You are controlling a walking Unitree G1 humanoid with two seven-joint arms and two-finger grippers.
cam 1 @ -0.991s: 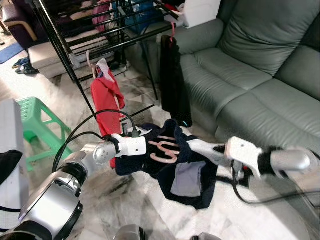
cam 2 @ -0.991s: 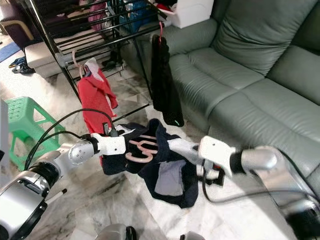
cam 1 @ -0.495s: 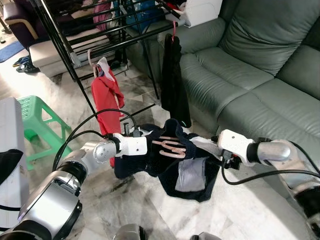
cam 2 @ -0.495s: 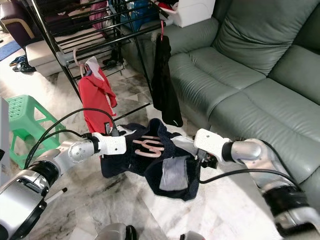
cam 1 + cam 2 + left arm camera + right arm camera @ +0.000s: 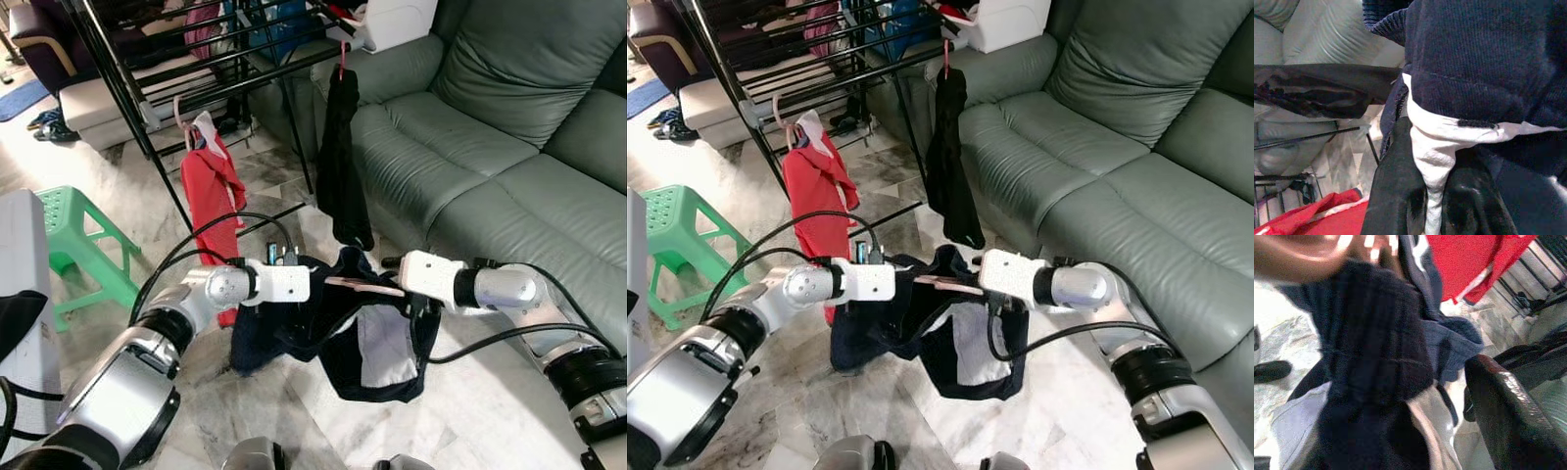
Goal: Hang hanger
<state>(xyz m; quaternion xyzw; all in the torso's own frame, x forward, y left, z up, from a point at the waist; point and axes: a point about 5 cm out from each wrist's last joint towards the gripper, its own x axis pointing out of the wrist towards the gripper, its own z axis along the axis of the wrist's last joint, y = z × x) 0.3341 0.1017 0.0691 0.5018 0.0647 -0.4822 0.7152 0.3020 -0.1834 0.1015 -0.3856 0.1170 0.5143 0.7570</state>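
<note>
A navy garment [image 5: 294, 328] with a pale lining [image 5: 382, 354] hangs between my two grippers above the marble floor. A pink hanger [image 5: 361, 286] lies level inside its top edge. My left gripper [image 5: 312, 286] is shut on the garment's left side; in the left wrist view its black fingers [image 5: 1396, 205] pinch a white fold [image 5: 1432, 161]. My right gripper [image 5: 396, 284] is open at the right side, and one black finger [image 5: 1503, 406] shows beside the navy cloth [image 5: 1371, 357]. The black drying rack [image 5: 147, 69] stands ahead to the left.
A red garment [image 5: 211, 186] and a black garment [image 5: 343, 166] hang from the rack on hangers. A grey-green sofa [image 5: 490, 127] runs along the right. A green stool [image 5: 73, 245] stands at the left, with a white box [image 5: 20, 284] near my left arm.
Both grippers have come closer together. The hanger has turned from lying flat to edge-on, and the cloth now hangs down below it.
</note>
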